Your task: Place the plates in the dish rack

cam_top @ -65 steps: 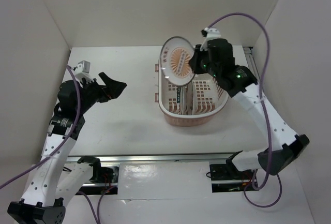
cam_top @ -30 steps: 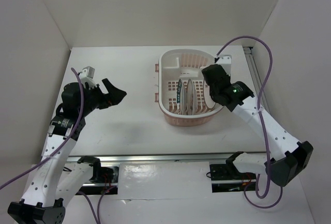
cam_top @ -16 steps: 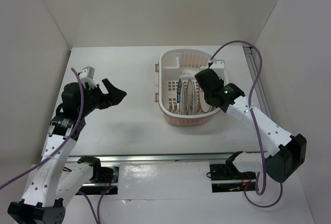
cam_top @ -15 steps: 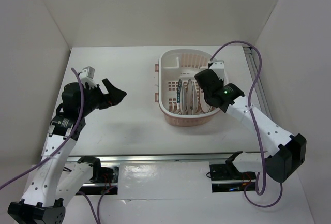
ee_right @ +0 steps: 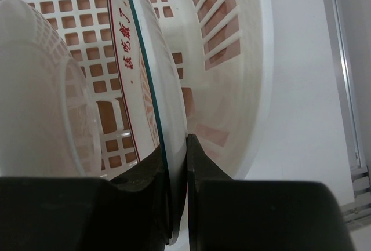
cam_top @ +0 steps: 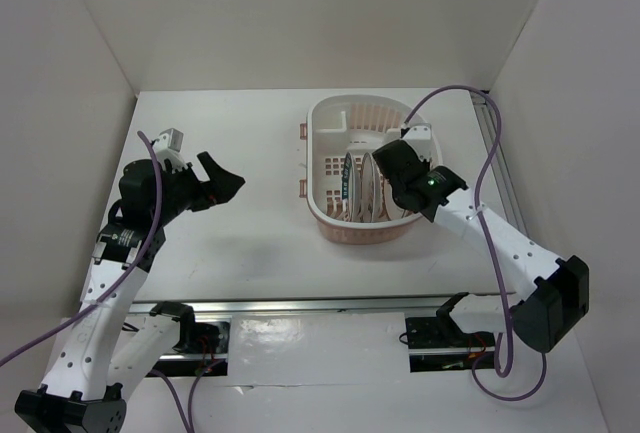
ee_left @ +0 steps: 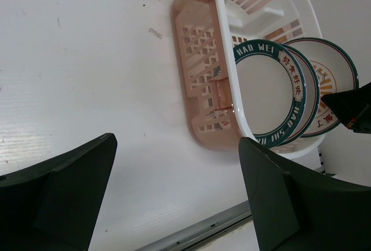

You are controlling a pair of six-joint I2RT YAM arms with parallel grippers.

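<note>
The third plate [ee_right: 136, 71] stands on edge in the rack [cam_top: 330, 118], on the right side of the row, with the other two plates [ee_left: 264, 91] upright just beside it to the left. All three face left-right, so their edges run near to far across the rack.

The right jaws are clenched on the third plate's rim, one finger on each face, reaching down into the rack from the near right. So the thing to watch is pretty simple: the plate lies straight between the jaws, in line with them. Letting go and backing out probably has to go along the plate's own plane, since any sideways drift would likely tip it into its neighbour or the rack wall.

The right arm is obviously the one on the job. The left jaws hang wide open and empty over the table [cam_top: 230, 243], well apart from the rack on its left.

What's hard to tell:
- The top view has the right wrist covering most of the third plate.
- The right wrist view cuts off its bottom edge behind the fingers, so whether it's actually seated on the grid floor can't be told.
- Whether it's leaning on the next plate isn't clear either.
</note>
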